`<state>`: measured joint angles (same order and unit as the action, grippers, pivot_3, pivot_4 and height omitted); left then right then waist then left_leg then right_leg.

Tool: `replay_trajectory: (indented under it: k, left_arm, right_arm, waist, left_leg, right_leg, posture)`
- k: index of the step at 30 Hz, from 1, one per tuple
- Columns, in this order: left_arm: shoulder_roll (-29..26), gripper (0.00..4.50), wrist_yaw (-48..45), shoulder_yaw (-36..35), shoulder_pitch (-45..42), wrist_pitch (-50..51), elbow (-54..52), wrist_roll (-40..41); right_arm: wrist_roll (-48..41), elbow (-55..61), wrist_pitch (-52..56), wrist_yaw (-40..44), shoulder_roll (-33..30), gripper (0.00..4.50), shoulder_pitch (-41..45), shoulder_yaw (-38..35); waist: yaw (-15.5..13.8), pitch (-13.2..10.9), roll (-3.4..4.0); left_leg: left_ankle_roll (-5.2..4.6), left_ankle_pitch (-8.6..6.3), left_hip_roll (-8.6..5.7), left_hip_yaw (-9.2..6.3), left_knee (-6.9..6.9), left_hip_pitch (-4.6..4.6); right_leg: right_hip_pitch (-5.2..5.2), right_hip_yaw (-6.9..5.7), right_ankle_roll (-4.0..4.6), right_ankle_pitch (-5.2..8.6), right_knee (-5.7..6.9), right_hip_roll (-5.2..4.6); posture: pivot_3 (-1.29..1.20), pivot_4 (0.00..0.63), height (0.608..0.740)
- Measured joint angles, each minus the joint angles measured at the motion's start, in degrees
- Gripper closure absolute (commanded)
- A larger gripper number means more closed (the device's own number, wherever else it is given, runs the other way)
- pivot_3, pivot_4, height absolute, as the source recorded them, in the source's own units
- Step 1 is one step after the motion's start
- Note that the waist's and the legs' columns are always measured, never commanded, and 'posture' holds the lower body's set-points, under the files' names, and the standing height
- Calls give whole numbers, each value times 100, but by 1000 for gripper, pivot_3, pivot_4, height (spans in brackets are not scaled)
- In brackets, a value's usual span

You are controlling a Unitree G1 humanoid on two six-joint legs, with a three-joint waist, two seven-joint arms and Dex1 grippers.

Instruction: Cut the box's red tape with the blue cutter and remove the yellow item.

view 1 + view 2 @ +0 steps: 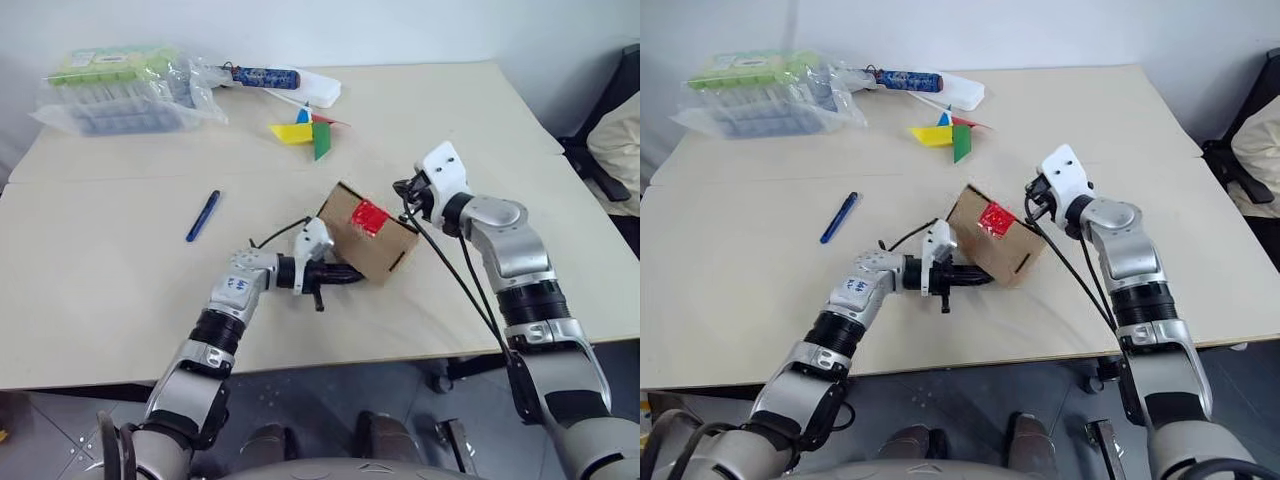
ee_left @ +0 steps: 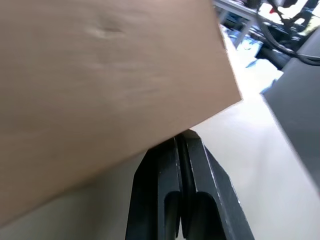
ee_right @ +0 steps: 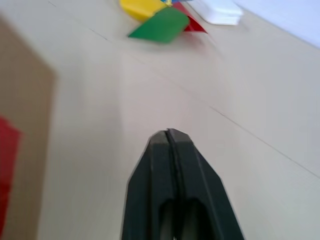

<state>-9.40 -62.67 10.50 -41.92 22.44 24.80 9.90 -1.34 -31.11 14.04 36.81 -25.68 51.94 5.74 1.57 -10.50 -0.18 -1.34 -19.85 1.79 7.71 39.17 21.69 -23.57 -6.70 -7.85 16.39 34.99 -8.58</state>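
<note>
Left gripper [image 1: 345, 273]: fingers pressed together, empty; I rest its tips against the box's near side, likely to brace it.
Right gripper [image 3: 168, 134]: closed, empty, poised beside the box.
Box [image 1: 368, 232]: red tape [image 1: 369, 216] uncut, facing up.
Blue cutter [image 1: 203, 215]: untouched, lying well apart on the table [image 1: 100, 290].

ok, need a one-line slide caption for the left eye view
Shut left gripper at the box with red tape intact, shut right gripper beside it, blue cutter lying untouched on the table.
</note>
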Motion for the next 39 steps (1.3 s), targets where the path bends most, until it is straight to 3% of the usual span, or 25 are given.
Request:
replay_trajectory:
  k: [9, 14, 21, 25, 31, 36, 39]
  left_arm:
    - [64, 4470, 179, 47, -22, 376, -408, 102]
    - [8, 4470, 270, -29, -48, 574, -787, 258]
    - [-356, 4470, 567, -281, -45, 1150, -1412, 559]
    - [-652, 4470, 649, -333, -13, 1471, -1621, 647]
    - [-613, 4470, 772, -310, -14, 1562, -1628, 717]
    - [-783, 4470, 893, -424, -20, 1565, -1617, 784]
    - [-960, 4470, 1017, -638, -173, 1538, -1350, 801]
  right_arm:
    - [914, -1832, -1596, -493, -44, 4500, 582, 200]
    - [1087, -1934, -2121, -644, -126, 4500, 765, 168]
    - [806, -882, -1779, -635, -328, 4500, 504, -247]
    - [652, 65, -1348, -521, -581, 4500, -231, -420]
    - [589, 286, -996, -558, -528, 4500, -603, -437]
    - [192, 1199, -153, -534, -534, 4500, -701, -728]
    - [-116, 2250, 782, -463, -723, 4500, -1206, -1015]
  waist:
    - [25, 0, 0]
    - [26, 0, 1]
    - [9, 0, 1]
    - [-19, 0, 1]
    - [7, -1, 1]
    - [2, 0, 1]
    - [-68, -1, 1]
  left_leg:
    - [4, 2, 2, -2, -1, 0]
    - [5, 3, 3, -8, -1, 0]
    - [5, 3, 2, -62, 1, 0]
    - [5, 2, 0, -73, 2, 2]
    - [11, 6, 1, -66, 3, 2]
    - [13, 7, 2, -71, 3, 2]
    - [13, 7, -2, -75, 5, 10]
  right_leg:
    - [-2, 1, 0, 0, 2, -1]
    - [-1, 0, 0, 0, 3, -1]
    - [0, -3, 0, 0, 9, -2]
    - [9, -13, 0, 0, 6, -3]
    - [6, -8, 0, 0, 6, -1]
    - [4, -10, 1, 0, 11, 0]
    - [3, -16, 1, 0, 10, -3]
  posture:
    - [0, 150, 740]
    - [0, 150, 740]
    - [0, 150, 740]
    - [0, 150, 740]
    - [0, 150, 740]
    - [0, 150, 740]
    - [0, 150, 740]
